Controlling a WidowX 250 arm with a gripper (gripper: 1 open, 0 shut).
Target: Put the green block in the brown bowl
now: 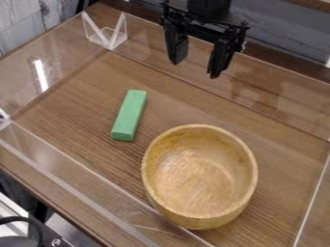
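Observation:
The green block lies flat on the wooden table, left of centre, its long side running roughly front to back. The brown bowl stands at the front right, round and pale with visible grain, nothing inside it. My gripper hangs at the back of the table, pointing down, open, with nothing between its black fingers. It is well above and behind both the block and the bowl, touching neither.
A clear plastic wall rings the table on the left, front and back. A small clear triangular stand sits at the back left. Bare wood lies between the block and the gripper.

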